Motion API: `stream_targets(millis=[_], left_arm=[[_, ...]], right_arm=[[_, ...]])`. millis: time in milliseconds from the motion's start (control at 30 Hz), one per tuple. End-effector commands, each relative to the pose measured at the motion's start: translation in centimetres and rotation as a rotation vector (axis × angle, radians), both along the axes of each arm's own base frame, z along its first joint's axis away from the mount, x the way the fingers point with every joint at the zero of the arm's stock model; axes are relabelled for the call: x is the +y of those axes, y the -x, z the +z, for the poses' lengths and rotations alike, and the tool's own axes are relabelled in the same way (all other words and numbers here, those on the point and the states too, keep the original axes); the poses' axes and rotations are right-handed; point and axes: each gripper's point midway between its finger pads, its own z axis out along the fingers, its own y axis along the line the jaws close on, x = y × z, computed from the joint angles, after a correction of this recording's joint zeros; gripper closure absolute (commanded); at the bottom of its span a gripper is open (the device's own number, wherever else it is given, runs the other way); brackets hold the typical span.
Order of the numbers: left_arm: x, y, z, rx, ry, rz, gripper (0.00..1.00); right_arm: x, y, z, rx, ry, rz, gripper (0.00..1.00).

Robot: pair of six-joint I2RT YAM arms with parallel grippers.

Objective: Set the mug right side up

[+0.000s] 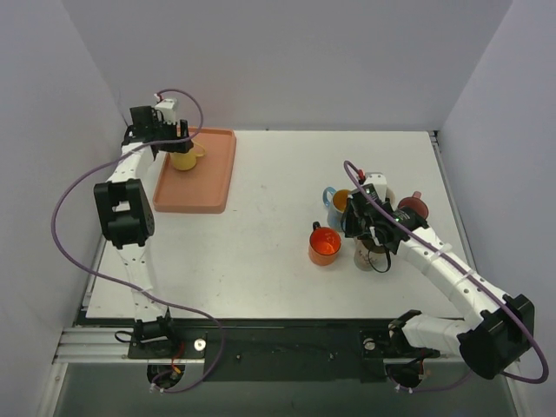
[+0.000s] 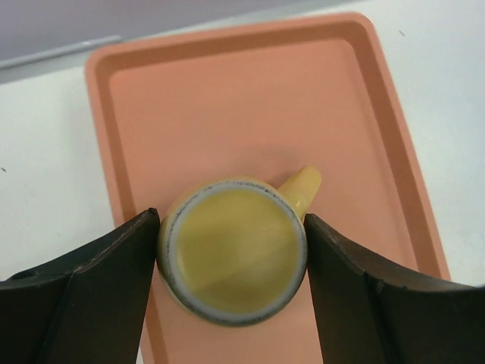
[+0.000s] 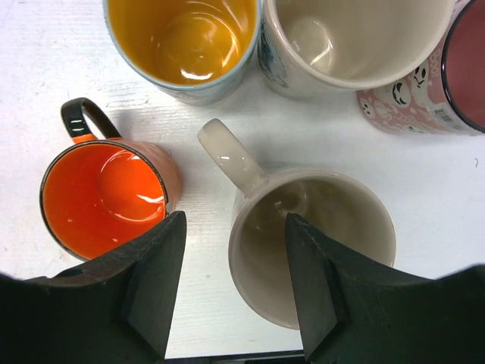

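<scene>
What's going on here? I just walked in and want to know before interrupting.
The left gripper has its fingers against both sides of an upside-down yellow mug on the pink tray; it is not yet flipped. The right gripper hangs open over an upright cream mug beside an orange mug, holding nothing.

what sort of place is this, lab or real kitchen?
Probably a lab test cell: bare white walls box in a white table, two robot arms bolted at its edge, mugs and an orange tray as props.
</scene>
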Motion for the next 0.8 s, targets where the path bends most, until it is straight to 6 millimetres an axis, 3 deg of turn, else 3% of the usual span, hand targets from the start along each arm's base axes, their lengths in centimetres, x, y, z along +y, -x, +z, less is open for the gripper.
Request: stream_targets(millis=[0,67,133,267,333,400,433,467,500,533,767], left_arm=[[-3.4,4.1,9.0,-0.198,-0.053,-0.269,1.00],[-4.4,7.2,5.8,-0.133,-0.049,-0.353,1.00],[-4.6,8.9,4.4,-0.122,-0.058,-0.400,1.00],[-4.6,10.8,2.4,-0.115,-0.068,-0.470,1.00],[-4.6,11.2,2.5,-0.125,-0.052,-0.500,1.00],[-4.5,11.3,2.8,-0.127,-0.044,-0.506,0.78],[-4.4,11.3,2.9,-0.127,-0.045,-0.508,0.54],[-4.2,11.2,3.3,-0.130,-0.052,-0.512,0.44],[-4.0,11.2,3.6,-0.130,-0.058,-0.512,0.22],[-3.9,11.3,3.8,-0.122,-0.078,-0.524,0.17],[-3.2,12.2,7.2,-0.193,-0.253,-0.627,0.13]], right_arm=[[0.5,0.0,2.4,-0.033,0.009,0.083,0.49],[0.9,-0.1,2.5,-0.033,0.015,0.102,0.49],[1.0,-0.2,2.5,-0.035,0.020,0.107,0.49],[1.7,-0.4,3.0,-0.054,0.006,0.126,0.49],[1.9,-0.4,3.3,-0.062,0.000,0.129,0.48],[2.0,-0.4,3.4,-0.072,-0.008,0.128,0.49],[2.1,-0.3,3.5,-0.075,-0.015,0.131,0.48],[2.1,-0.2,3.4,-0.076,-0.016,0.128,0.48],[2.2,-0.2,3.4,-0.079,-0.022,0.130,0.48],[2.2,-0.2,3.4,-0.081,-0.024,0.129,0.48],[2.8,-0.3,3.5,-0.087,-0.050,0.142,0.48]])
